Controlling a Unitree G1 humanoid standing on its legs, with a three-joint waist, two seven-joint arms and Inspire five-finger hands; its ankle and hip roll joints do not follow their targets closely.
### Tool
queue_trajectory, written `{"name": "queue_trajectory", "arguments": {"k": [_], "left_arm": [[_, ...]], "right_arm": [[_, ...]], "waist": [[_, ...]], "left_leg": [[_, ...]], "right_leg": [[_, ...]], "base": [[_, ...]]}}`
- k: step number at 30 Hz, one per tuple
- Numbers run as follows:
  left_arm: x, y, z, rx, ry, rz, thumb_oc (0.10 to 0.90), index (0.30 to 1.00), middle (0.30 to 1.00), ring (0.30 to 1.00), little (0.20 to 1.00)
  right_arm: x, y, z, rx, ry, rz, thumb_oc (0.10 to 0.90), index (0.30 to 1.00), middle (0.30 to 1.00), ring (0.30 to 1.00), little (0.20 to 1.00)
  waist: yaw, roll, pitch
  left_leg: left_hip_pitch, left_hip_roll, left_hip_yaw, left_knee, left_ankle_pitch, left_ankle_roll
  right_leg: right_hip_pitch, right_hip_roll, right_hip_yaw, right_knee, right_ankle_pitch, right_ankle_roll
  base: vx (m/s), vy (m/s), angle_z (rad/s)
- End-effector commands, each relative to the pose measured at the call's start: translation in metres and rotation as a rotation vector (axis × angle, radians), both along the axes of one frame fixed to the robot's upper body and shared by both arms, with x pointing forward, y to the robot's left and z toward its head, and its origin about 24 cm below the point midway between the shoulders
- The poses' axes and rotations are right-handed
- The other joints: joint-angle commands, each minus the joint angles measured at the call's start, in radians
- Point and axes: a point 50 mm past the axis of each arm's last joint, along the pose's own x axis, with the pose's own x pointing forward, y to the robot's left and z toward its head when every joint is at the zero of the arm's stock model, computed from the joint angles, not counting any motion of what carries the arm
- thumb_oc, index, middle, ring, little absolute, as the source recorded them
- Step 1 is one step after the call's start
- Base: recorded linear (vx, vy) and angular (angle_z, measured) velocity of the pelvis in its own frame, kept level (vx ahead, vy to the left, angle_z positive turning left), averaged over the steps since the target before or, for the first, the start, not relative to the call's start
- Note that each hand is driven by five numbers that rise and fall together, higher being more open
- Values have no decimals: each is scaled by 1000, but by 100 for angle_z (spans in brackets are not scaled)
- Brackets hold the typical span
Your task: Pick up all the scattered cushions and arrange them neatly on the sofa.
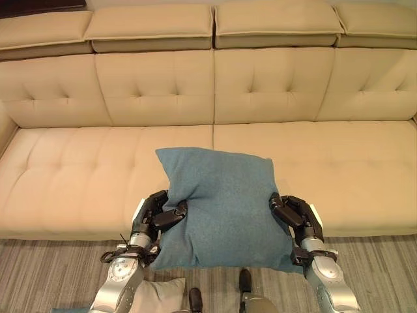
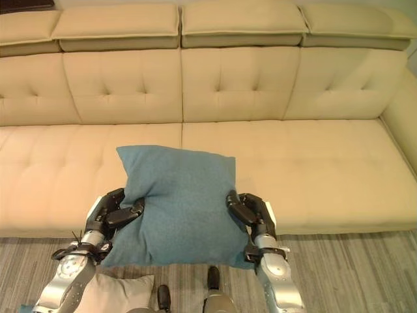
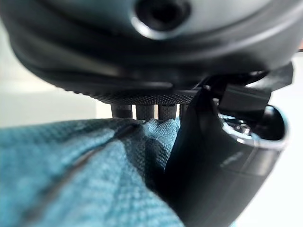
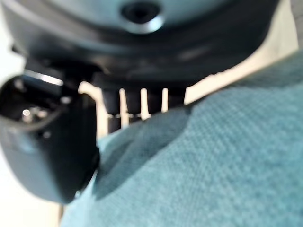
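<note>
Both hands, left (image 1: 158, 215) and right (image 1: 294, 215), fingers pinching teal cushion (image 1: 221, 208) edges above sofa (image 1: 339, 163).

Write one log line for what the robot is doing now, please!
left hand: grips teal cushion | right hand: grips it | over sofa front edge | pale cushion: on floor

Beyond the teal cushion (image 1: 218, 205), the sofa (image 1: 339, 163) seat lies open.

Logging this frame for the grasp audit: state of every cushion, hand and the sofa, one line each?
Square teal fabric cushion: held up between both hands over the sofa's front edge, sides pinched in.
Left hand: shut on the cushion's left edge.
Right hand: shut on its right edge.
Beige tufted sofa: seat bare.
Pale cushion: on the floor, by the left arm.
</note>
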Motion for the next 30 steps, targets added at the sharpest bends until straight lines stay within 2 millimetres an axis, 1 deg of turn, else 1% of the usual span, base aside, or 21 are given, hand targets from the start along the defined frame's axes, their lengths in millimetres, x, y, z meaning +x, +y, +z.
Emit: {"name": "queue_trajectory", "arguments": {"k": [1, 3, 4, 5, 7, 8, 9, 11, 13, 14, 16, 17, 18, 19, 21, 24, 25, 27, 28, 29, 30], "left_arm": [[22, -13, 67, -43, -385, -31, 400, 300, 300, 300, 300], [22, -16, 67, -58, -389, -44, 400, 300, 300, 300, 300], [22, -16, 67, -58, -389, -44, 400, 300, 300, 300, 300], [22, -19, 68, -70, -388, -55, 400, 300, 300, 300, 300], [23, -21, 69, -84, -391, -62, 400, 300, 300, 300, 300], [24, -21, 69, -86, -393, -61, 400, 300, 300, 300, 300], [23, -21, 68, -89, -389, -59, 400, 300, 300, 300, 300], [23, -21, 68, -90, -387, -62, 400, 300, 300, 300, 300], [23, -21, 67, -88, -379, -65, 400, 300, 300, 300, 300], [22, -21, 64, -82, -367, -65, 400, 300, 300, 300, 300], [21, -21, 63, -79, -360, -63, 400, 300, 300, 300, 300], [22, -21, 64, -80, -363, -59, 400, 300, 300, 300, 300], [22, -20, 65, -80, -367, -57, 400, 300, 300, 300, 300], [21, -20, 65, -73, -368, -55, 400, 300, 300, 300, 300], [19, -19, 64, -63, -365, -60, 400, 300, 300, 300, 300], [18, -17, 63, -51, -358, -63, 400, 300, 300, 300, 300], [18, -15, 64, -43, -358, -62, 400, 300, 300, 300, 300], [19, -12, 65, -32, -361, -55, 400, 300, 300, 300, 300], [19, -11, 66, -26, -363, -53, 400, 300, 300, 300, 300], [19, -11, 66, -26, -363, -53, 400, 300, 300, 300, 300], [19, -9, 66, -13, -365, -46, 400, 300, 300, 300, 300]], "right_arm": [[21, 18, 71, 4, -396, 98, 400, 300, 300, 300, 300], [21, 15, 71, -13, -391, 98, 400, 300, 300, 300, 300], [21, 15, 71, -13, -391, 98, 400, 300, 300, 300, 300], [20, 12, 70, -12, -384, 91, 400, 300, 300, 300, 300], [21, 9, 73, -17, -391, 87, 400, 300, 300, 300, 300], [21, 8, 74, -16, -395, 86, 400, 300, 300, 300, 300], [20, 7, 73, -13, -388, 81, 400, 300, 300, 300, 300], [20, 6, 72, -13, -383, 79, 400, 300, 300, 300, 300], [20, 5, 71, -13, -376, 74, 400, 300, 300, 300, 300], [20, 3, 72, -15, -380, 65, 400, 300, 300, 300, 300], [19, 2, 71, -14, -379, 51, 400, 300, 300, 300, 300], [20, 2, 71, -12, -377, 43, 400, 300, 300, 300, 300], [21, 3, 71, -12, -379, 41, 400, 300, 300, 300, 300], [20, 5, 70, -24, -376, 50, 400, 300, 300, 300, 300], [20, 7, 69, -26, -368, 60, 400, 300, 300, 300, 300], [20, 10, 67, -22, -362, 74, 400, 300, 300, 300, 300], [21, 15, 66, -12, -362, 89, 400, 300, 300, 300, 300], [23, 20, 67, -19, -364, 112, 400, 300, 300, 300, 300], [24, 22, 68, -18, -367, 122, 400, 300, 300, 300, 300], [24, 22, 68, -18, -367, 122, 400, 300, 300, 300, 300], [24, 26, 68, -5, -372, 135, 400, 300, 300, 300, 300]], "waist": [[-22, -29, -89], [-26, -27, -97], [-26, -27, -97], [-29, -28, -102], [-24, -39, -84], [-21, -46, -77], [-21, -50, -76], [-20, -54, -74], [-13, -59, -75], [-12, -65, -83], [-1, -58, -86], [10, -51, -83], [17, -49, -80], [24, -37, -91], [25, -39, -104], [30, -41, -111], [35, -43, -114], [33, -41, -102], [31, -38, -96], [34, -39, -97], [30, -30, -85]], "left_leg": [[28, -49, -36, 68, -173, 11], [29, -35, -49, 114, -203, -7], [29, -35, -50, 115, -203, -7], [8, -14, -48, 203, -209, -41], [-78, -3, -52, 382, -162, -62], [-109, -3, -52, 443, -141, -64], [-130, 9, -39, 474, -140, -60], [-150, 19, -24, 485, -141, -52], [-178, 21, -13, 454, -157, -40], [-198, 25, -4, 383, -167, -35], [-229, 24, -1, 275, -93, -44], [-249, 19, -15, 229, -57, -52], [-256, 11, -27, 193, -35, -56], [-232, 6, -55, 128, -22, -52], [-212, -5, -62, 138, -31, -41], [-184, -11, -45, 133, -47, -25], [-159, -18, -29, 138, -71, -4], [-138, -24, -16, 145, -89, 21], [-129, -21, -11, 143, -93, 28], [-131, -22, -8, 143, -93, 29], [-118, -20, -4, 147, -107, 43]], "right_leg": [[-55, 14, 31, 57, -79, 45], [-37, 16, 24, 64, -95, 30], [-37, 16, 23, 64, -95, 30], [2, 22, 12, 53, -118, 8], [38, 19, -4, 36, -124, -17], [51, 21, -3, 30, -127, -27], [61, 22, -7, 23, -135, -33], [73, 21, -11, 15, -144, -36], [88, 18, -13, 7, -154, -35], [105, 17, -15, -6, -164, -26], [137, 28, -16, -19, -178, -22], [150, 39, -9, -22, -186, -21], [159, 42, -2, -19, -194, -21], [182, 48, 23, 0, -220, -17], [190, 30, 33, 26, -226, -8], [185, 14, 45, 69, -239, 3], [165, -8, 51, 144, -237, 24], [110, -27, 66, 265, -187, 53], [84, -31, 71, 316, -171, 61], [78, -32, 74, 322, -174, 62], [33, -45, 72, 396, -153, 69]], "base": [[182, -110, 37], [220, -146, 31], [232, -196, 24], [186, -191, 24], [139, -216, 47], [83, -156, 46], [70, -92, 20], [111, -59, 10], [179, -38, 9], [202, 5, 10], [245, 33, 25], [206, 62, 32], [356, 180, 12], [383, 227, -17], [308, 223, -58], [143, 150, -65], [212, 271, -29], [134, 204, -36], [40, 91, -27], [51, 113, -15], [35, 78, -11]]}}
